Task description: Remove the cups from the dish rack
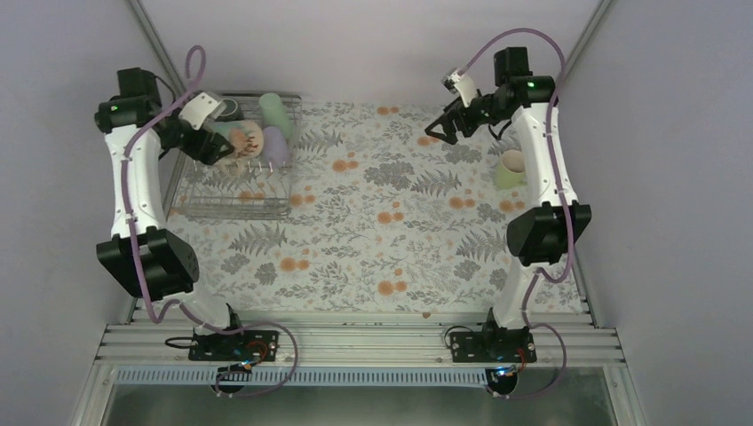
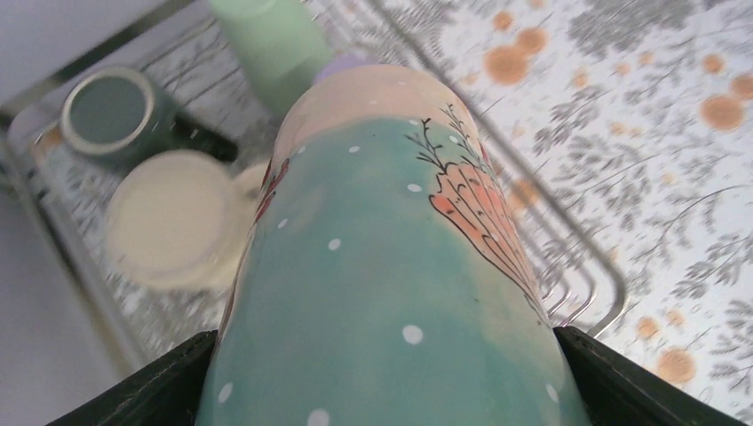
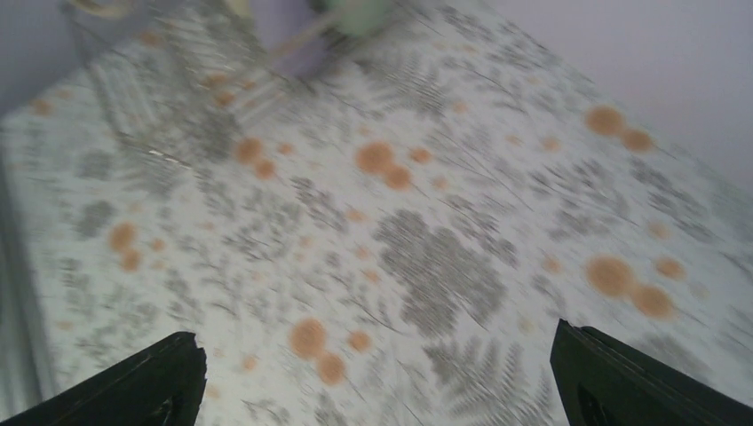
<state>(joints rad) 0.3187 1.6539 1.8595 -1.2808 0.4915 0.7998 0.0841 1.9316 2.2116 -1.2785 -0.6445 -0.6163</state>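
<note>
My left gripper (image 1: 222,142) (image 2: 386,359) is shut on the beige patterned mug (image 2: 391,257) (image 1: 247,138), a finger pressed on each side, over the back of the dish rack (image 1: 233,204) (image 2: 590,297). Inside the rack are the dark mug (image 2: 111,111) (image 1: 231,110), the cream mug (image 2: 173,217), the mint-green tumbler (image 2: 271,40) (image 1: 273,108) and the lilac tumbler (image 1: 276,142). A pale yellow-green cup (image 1: 510,169) stands on the cloth at the right, beside the right arm. My right gripper (image 1: 437,133) (image 3: 377,382) hangs open above the cloth with nothing between its fingers.
The floral tablecloth (image 1: 382,222) covers the table between the rack and the right arm. Grey walls close in the back and both sides. In the blurred right wrist view the rack (image 3: 178,53) shows at the top left.
</note>
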